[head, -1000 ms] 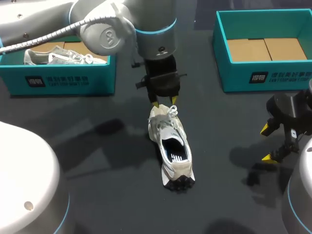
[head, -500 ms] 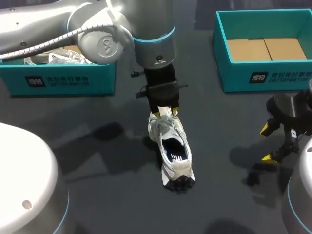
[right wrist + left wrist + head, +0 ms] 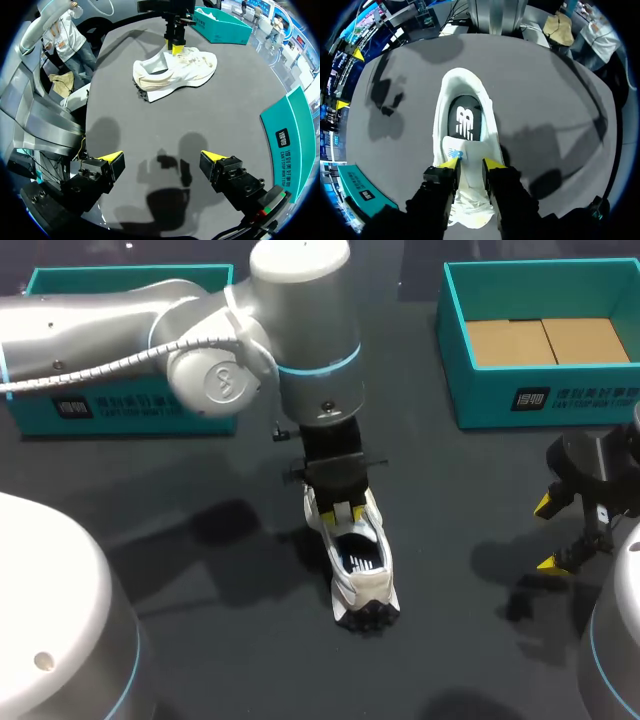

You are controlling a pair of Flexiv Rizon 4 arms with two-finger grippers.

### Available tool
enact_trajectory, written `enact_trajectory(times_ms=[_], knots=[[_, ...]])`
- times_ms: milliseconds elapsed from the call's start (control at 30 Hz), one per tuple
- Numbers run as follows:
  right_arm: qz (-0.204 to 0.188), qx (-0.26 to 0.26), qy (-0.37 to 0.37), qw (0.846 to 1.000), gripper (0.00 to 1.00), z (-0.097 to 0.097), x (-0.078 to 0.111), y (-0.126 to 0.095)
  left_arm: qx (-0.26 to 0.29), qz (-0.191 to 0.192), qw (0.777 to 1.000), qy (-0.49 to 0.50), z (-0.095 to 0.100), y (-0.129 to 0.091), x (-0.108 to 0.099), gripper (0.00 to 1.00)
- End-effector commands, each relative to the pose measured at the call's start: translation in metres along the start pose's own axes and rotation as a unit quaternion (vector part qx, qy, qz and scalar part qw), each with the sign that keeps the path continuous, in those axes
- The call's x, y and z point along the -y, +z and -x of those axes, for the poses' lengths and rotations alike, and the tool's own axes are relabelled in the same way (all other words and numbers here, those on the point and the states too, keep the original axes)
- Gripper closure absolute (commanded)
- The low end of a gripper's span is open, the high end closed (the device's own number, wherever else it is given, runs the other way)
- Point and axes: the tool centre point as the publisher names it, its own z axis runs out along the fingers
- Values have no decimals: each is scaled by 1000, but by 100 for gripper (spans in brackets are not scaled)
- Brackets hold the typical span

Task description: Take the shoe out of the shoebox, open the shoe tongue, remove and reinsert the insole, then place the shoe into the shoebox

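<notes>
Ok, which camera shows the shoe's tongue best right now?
The left wrist view: the tongue lies in plain sight at the left tool. In the head view that arm hides most of it; the right wrist view shows the shoe only side-on.

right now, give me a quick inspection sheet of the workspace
surface: dark table, shadows only
job's things: shoe upright mid-table, out of both boxes, insole in; left box partly behind left arm; right box empty
clutter: nothing seen
grippers: left gripper at the shoe's tongue; right gripper open, above bare table
cables: grey hose along left arm
surroundings: people and screens beyond the table
</notes>
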Motion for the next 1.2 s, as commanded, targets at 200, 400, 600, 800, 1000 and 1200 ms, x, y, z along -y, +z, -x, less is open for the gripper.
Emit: enact_trajectory(times_ms=[200, 400, 600, 800, 1000, 1200], knots=[[-1, 1, 0, 1000, 0, -1, 0, 0, 13, 1, 1000, 12, 1, -1, 9, 78], [-1, 1, 0, 1000, 0, -1, 0, 0, 27, 8, 999, 19, 2, -10, 16, 75], [-1, 1, 0, 1000, 0, -1, 0, 0, 18, -4, 1000, 10, 10, 22, 15, 72], [-1, 1, 0, 1000, 0, -1, 0, 0, 13, -9, 1000, 10, 5, 23, 21, 73], [-1, 1, 0, 1000, 0, -1, 0, 0, 38, 7, 999, 11, -5, -13, 36, 63], [-1, 1, 0, 1000, 0, -1, 0, 0, 45, 5, 998, -54, -12, -43, 54, 2]])
